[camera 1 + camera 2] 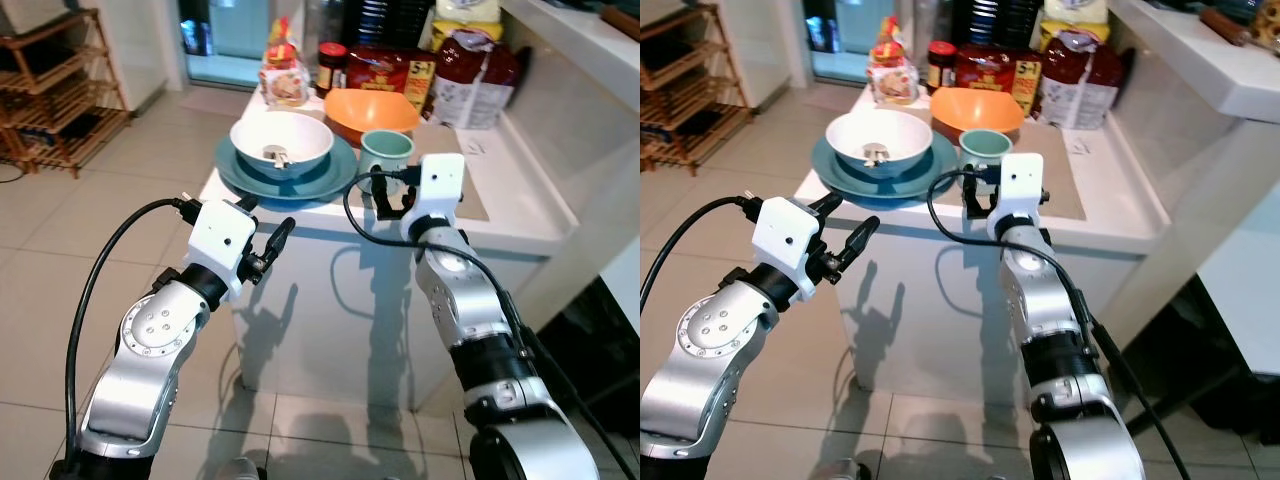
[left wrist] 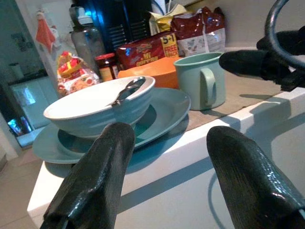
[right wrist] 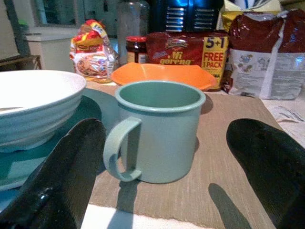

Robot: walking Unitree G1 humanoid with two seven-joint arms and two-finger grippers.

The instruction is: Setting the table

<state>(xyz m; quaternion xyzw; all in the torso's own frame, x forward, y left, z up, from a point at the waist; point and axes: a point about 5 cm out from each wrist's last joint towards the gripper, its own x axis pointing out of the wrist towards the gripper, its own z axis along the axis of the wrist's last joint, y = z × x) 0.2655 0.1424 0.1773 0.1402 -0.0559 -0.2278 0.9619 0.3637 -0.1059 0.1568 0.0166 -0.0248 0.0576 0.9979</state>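
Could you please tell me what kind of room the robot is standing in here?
Most likely a home kitchen or dining corner: a white counter holds a bowl on a teal plate, a green mug and packaged noodles, over a tiled floor.

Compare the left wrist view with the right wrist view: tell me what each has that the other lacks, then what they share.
Left wrist view, past the open left gripper: the spoon in the white bowl, and the right gripper, open, at the table edge. Right wrist view: the paper slip beside the brown mat. Shared: the green mug, white bowl, blue plate, orange bowl, noodle packet and red jar.
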